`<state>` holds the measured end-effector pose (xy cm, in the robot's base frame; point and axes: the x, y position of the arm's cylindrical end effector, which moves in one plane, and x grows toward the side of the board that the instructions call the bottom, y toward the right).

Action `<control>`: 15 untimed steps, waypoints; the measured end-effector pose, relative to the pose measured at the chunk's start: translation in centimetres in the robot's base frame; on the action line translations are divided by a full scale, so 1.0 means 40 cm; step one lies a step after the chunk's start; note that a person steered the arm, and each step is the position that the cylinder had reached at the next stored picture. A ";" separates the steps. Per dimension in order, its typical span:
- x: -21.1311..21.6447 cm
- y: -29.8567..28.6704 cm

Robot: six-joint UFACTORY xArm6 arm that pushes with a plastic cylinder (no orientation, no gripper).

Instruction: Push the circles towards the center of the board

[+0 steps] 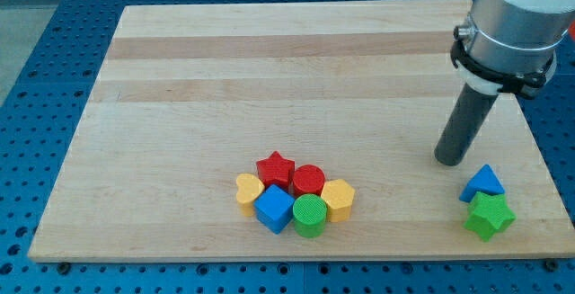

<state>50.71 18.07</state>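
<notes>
My tip (pixel 448 160) is resting on the wooden board (pixel 269 78) at the view's right, standing apart from every block. I am carrying no claw, only this dark rod, so there is nothing to be apart or together. The upper part of my arm is being cut off by the view's top right corner.

The 2 circles are sitting in a tight cluster of 6 near the view's bottom, a little left of the middle. The red cylinder (pixel 308 180) is lying at the cluster's top, touching the red star (pixel 275 168) on its left. The green cylinder (pixel 310 215) is sitting just below it, between the blue cube (pixel 274 208) and the yellow hexagon (pixel 339 198). The yellow heart (pixel 248 190) is closing the cluster's left end; its right edge is being partly hidden by the blue cube.

Just below and right of my tip, a blue triangle (pixel 483 183) is touching a green star (pixel 490 216) beneath it. Both are well apart from the cluster.
</notes>
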 end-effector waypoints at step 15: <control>0.278 -1.087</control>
<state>61.84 -25.42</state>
